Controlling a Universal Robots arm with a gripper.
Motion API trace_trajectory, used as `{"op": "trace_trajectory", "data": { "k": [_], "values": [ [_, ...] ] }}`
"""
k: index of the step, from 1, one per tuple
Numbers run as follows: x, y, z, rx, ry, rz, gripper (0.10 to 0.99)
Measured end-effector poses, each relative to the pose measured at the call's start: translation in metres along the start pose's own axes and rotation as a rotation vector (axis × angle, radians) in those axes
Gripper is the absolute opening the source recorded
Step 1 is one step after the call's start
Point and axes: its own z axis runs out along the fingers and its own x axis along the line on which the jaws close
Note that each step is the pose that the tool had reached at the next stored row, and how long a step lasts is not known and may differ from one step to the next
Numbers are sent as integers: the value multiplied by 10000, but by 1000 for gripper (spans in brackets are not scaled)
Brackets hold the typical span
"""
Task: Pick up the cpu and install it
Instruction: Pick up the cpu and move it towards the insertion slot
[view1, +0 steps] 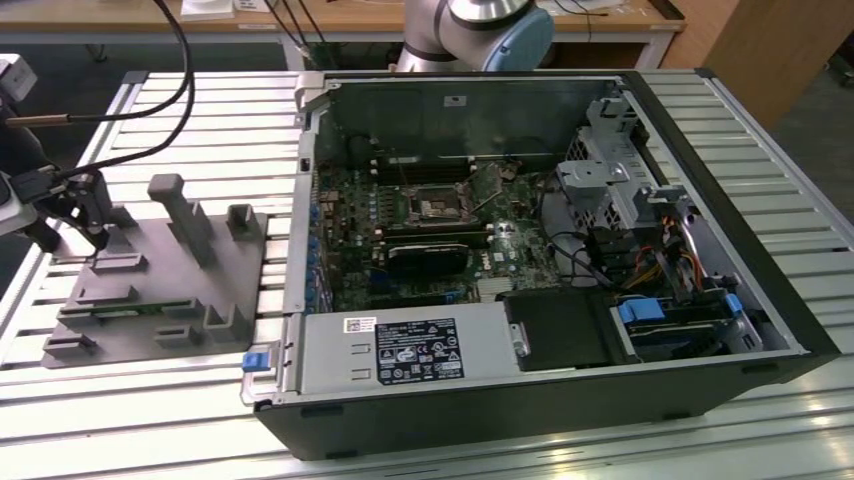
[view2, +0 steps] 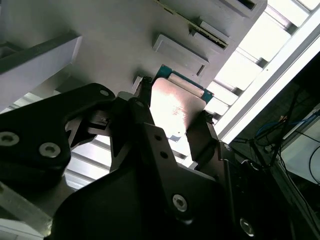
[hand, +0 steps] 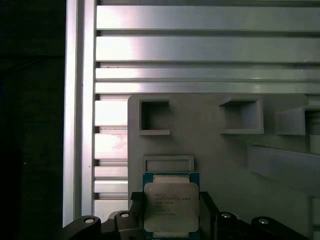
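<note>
The jaws pinch the cpu by two opposite edges at a corner of the grey tray; such a narrow edge hold could let it tilt, slip, or snag on the tray

A slatted aluminium surface ran across the frame in the exterior view. A grey plastic tray with upright blocks lay flat on it at the left. Just beside it, an open black computer case lay on its side, spanning centre to right.
</note>
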Motion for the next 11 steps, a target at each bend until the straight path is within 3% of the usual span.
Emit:
{"op": "trace_trajectory", "data": {
  "k": [11],
  "values": [
    [-1,6,-101,-1,-1,0,533]
  ]
}}
